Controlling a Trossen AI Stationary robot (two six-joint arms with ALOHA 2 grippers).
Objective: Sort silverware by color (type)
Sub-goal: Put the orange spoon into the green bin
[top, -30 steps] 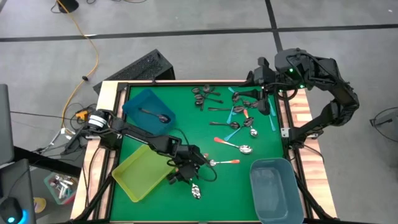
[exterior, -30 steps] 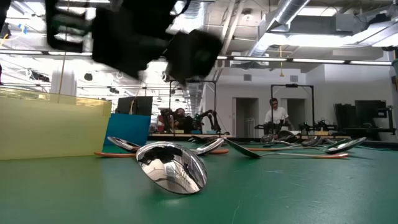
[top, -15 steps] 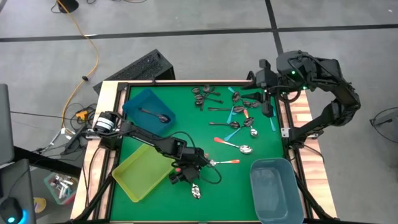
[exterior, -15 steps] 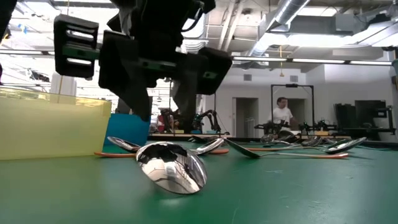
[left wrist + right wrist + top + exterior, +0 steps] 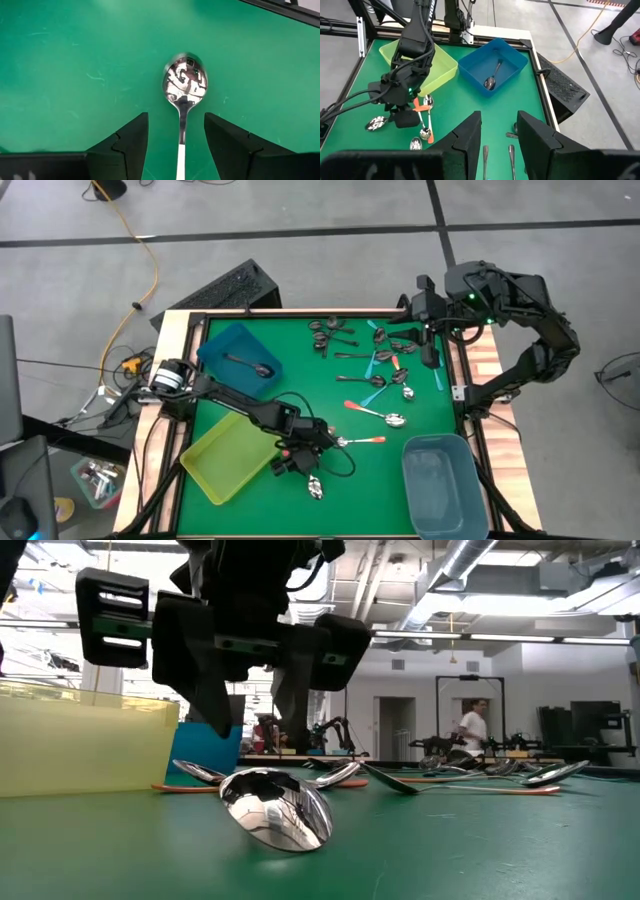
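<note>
A spoon with a shiny silver bowl (image 5: 184, 85) lies on the green mat near the table's front edge (image 5: 315, 488). Its pale handle (image 5: 180, 152) runs back between the two fingers of my left gripper (image 5: 176, 150). That gripper hangs open just above the handle, tilted down, one finger on each side and touching nothing (image 5: 255, 710). Another silver spoon with an orange-red handle (image 5: 362, 441) lies just beyond it. More silverware (image 5: 380, 355) lies scattered at the far right. My right gripper (image 5: 495, 145) waits open, raised over the far right corner (image 5: 428, 345).
A yellow bin (image 5: 228, 457) stands at the near left beside my left arm. A blue bin (image 5: 240, 358) with one dark spoon in it sits at the far left. A grey-blue bin (image 5: 443, 485) stands at the near right. A person moves in the room behind.
My left gripper has sunk toward the spoon near the front edge and come down astride its handle, then kept still. Its fingers stay apart. The spoon has not moved.
</note>
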